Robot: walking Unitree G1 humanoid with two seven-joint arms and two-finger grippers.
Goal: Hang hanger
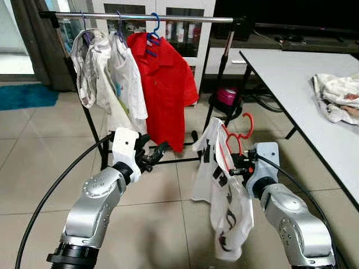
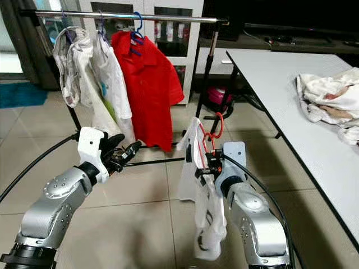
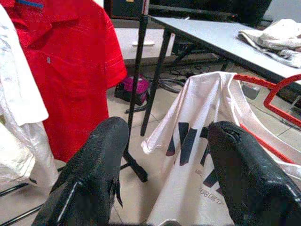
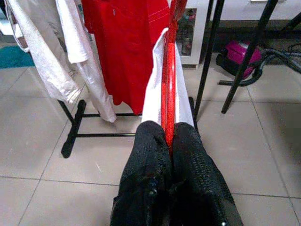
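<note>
Now your right hand (image 4: 167, 136) pinches one red plastic hanger (image 1: 238, 134) carrying one white printed T-shirt (image 1: 224, 196); your left hand (image 3: 164, 146) is released; three garments on the silver metal rail (image 1: 168, 18).

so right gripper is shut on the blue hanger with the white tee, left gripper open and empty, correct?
Not quite: the hanger in the right gripper is red, not blue, as the right wrist view shows. The blue hanger is on the rail, carrying the red shirt. The rest holds: the white tee hangs from it, and the left gripper is open and empty.
</note>
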